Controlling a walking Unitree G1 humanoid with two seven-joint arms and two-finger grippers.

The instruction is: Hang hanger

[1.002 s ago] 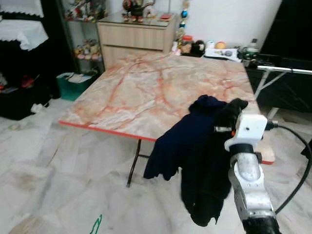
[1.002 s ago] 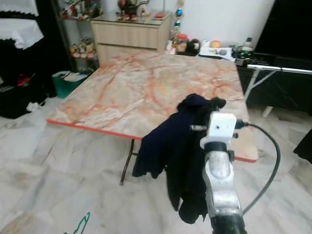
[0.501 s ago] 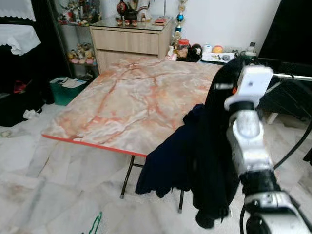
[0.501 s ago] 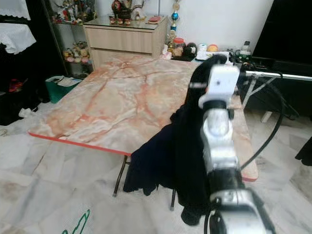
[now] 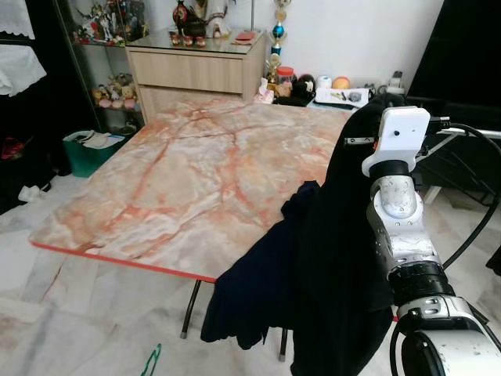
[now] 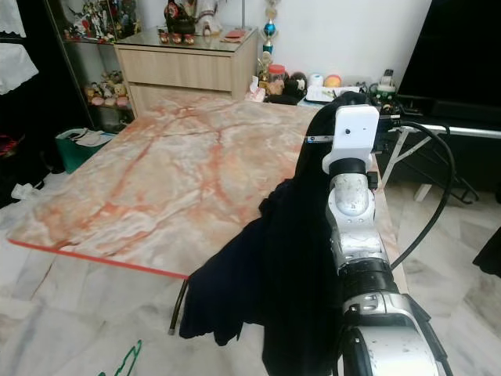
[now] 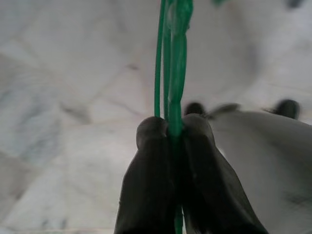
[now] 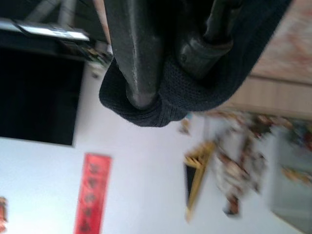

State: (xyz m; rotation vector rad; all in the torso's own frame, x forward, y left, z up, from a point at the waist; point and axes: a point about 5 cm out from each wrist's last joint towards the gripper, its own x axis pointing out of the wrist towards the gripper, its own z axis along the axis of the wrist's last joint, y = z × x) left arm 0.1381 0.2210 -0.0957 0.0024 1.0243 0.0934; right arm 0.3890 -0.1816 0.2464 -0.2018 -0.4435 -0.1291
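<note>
Two things are in hand, and neither is yet joined to the other. The right gripper (image 8: 161, 73), raised high beside the marble-patterned counter (image 5: 180, 180), has its fingers (image 8: 139, 58) closed through a fold of the dark garment (image 5: 329, 266), which drapes down from them past the counter's edge towards the floor. The left gripper (image 7: 168, 146) hangs low over the pale floor, its fingers (image 7: 148, 185) pressed tight on the thin wire of the green hanger (image 7: 170, 58); a green sliver of that hanger (image 5: 153, 362) shows at the bottom of the left eye view.

By my reckoning the task is at an early-to-middle stage: garment and hanger are both picked up, but the garment is not on the hanger and the hanger is not on any rail. A pale bar (image 5: 470, 131) juts out at the far right behind the arm (possibly a drying rack, though I cannot be sure), and it may be the place to hang.

As for containers, a teal bin (image 5: 88, 149) stands on the floor left of the counter with papers or cloth in it; what exactly is too small to tell.
</note>
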